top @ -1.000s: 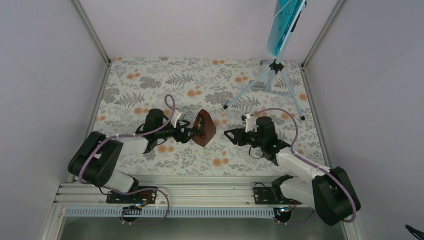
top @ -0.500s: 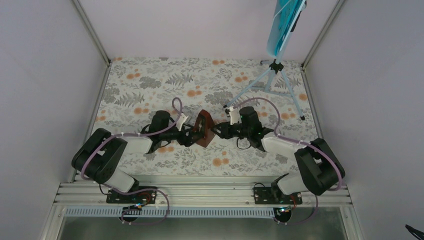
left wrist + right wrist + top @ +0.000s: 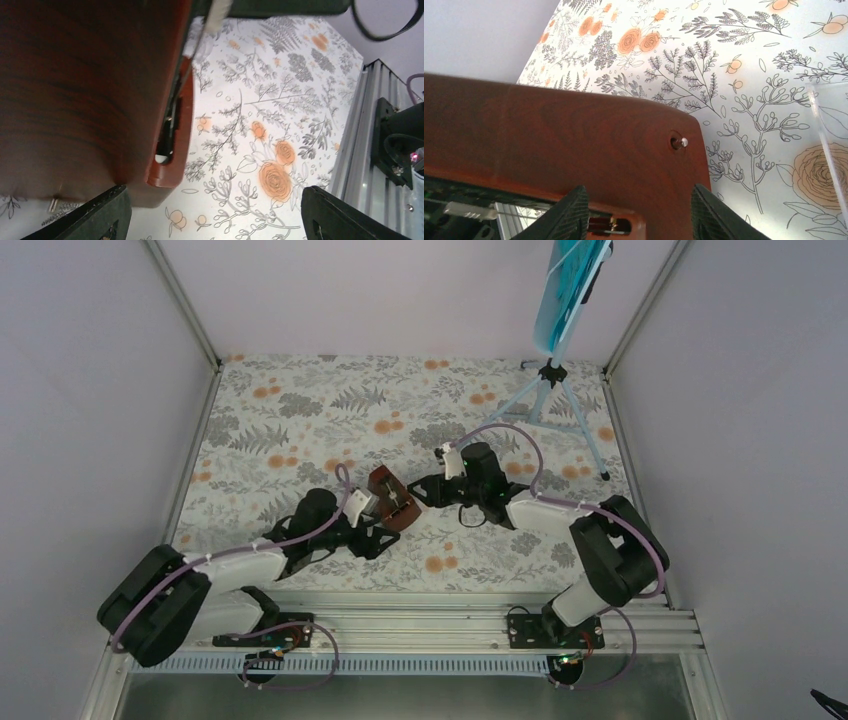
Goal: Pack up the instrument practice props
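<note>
One flowered tabletop [image 3: 300, 410] fills the overhead view, which alone shows the whole setup. Two arms reach inward over it, the left arm [image 3: 240, 562] low on the near side and the right arm [image 3: 560, 515] from the right. One pale blue music stand [image 3: 548, 390] is upright on tripod legs in the far right corner, carrying one teal sheet [image 3: 562, 285]. Neither wrist view shows the stand or the sheet.

One reddish-brown metronome [image 3: 389, 498] lies tilted near the tabletop's middle, between the two end effectors. The left wrist view shows its wood-grain side, rim and pendulum rod. The left end effector [image 3: 212, 195] is spread wide, with the metronome just above one finger. The right wrist view shows another face [image 3: 574, 135] with one small silver pin [image 3: 680, 142]. The right end effector [image 3: 641, 210] has its fingers parted against the metronome's edge, and I cannot tell whether it grips.
</note>
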Available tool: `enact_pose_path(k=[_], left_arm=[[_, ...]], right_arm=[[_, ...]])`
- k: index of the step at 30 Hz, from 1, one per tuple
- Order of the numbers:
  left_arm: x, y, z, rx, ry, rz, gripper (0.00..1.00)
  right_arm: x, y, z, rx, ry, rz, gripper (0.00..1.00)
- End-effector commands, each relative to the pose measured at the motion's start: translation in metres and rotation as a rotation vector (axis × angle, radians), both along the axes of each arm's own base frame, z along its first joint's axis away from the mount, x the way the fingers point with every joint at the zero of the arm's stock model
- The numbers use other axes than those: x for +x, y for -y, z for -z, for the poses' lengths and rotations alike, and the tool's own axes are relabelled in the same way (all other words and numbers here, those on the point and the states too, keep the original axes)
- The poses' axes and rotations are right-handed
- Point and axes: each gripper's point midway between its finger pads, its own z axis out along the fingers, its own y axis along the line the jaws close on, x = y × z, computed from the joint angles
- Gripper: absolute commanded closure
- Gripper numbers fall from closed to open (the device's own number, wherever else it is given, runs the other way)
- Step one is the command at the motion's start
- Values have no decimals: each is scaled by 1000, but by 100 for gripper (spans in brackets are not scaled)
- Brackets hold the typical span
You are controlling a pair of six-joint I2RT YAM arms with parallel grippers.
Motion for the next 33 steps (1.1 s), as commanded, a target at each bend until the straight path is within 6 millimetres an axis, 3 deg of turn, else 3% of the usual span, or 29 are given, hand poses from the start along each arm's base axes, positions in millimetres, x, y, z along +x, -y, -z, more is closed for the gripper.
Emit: enact_pose_path(k=[1, 5, 10, 13, 17, 18, 21, 22, 27, 29, 33], left_arm=[[4, 1, -25, -33, 45, -30, 15], [8, -5, -48, -53, 82, -74, 15], [11, -19, -80, -61, 144, -154, 13], [18, -31, -109, -49, 186, -228, 9], [32, -44, -159, -3, 250, -302, 0], [36, -43, -186, -16, 290, -305, 0], [49, -40, -227, 3, 349, -292, 0], [52, -39, -257, -13, 389, -289, 0], [55, -41, -333, -79, 533, -267, 0], [58, -47, -348, -69, 580, -285, 0], [73, -70, -349, 32, 636, -408, 0]], right_arm=[[-4, -7, -12, 4, 49, -17, 51], [-1, 9, -21, -31, 99, 46, 45], [3, 50, -30, -88, 162, 191, 32], [2, 78, -21, -153, 158, 277, 26], [0, 102, -2, -284, 162, 328, 15], [-1, 105, 3, -312, 159, 330, 14], [-5, 107, 17, -360, 138, 323, 10], [-5, 106, 21, -372, 136, 323, 6], [-1, 108, 43, -441, 121, 316, 1], [1, 102, 50, -458, 114, 286, 3], [8, 95, 65, -511, 93, 261, 5]])
